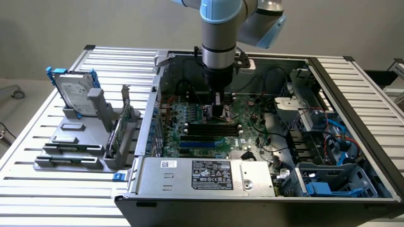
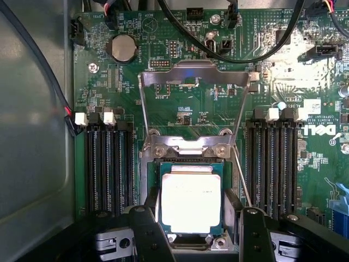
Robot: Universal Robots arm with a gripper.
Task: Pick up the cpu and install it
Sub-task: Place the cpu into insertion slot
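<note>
Hovering in the grey metal computer case [image 1: 353, 94], the black gripper [image 1: 218, 113] had its fingers closed on the small square silver-topped cpu [image 2: 191, 202] lying in the dark metal-framed socket [image 2: 188, 150], where, I judged, one brushing finger could tilt it.

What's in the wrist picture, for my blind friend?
A silver cpu lies in its socket on a green motherboard, held between the fingers of the gripper. The socket's metal lid is flipped up; black memory slots flank it.
</note>
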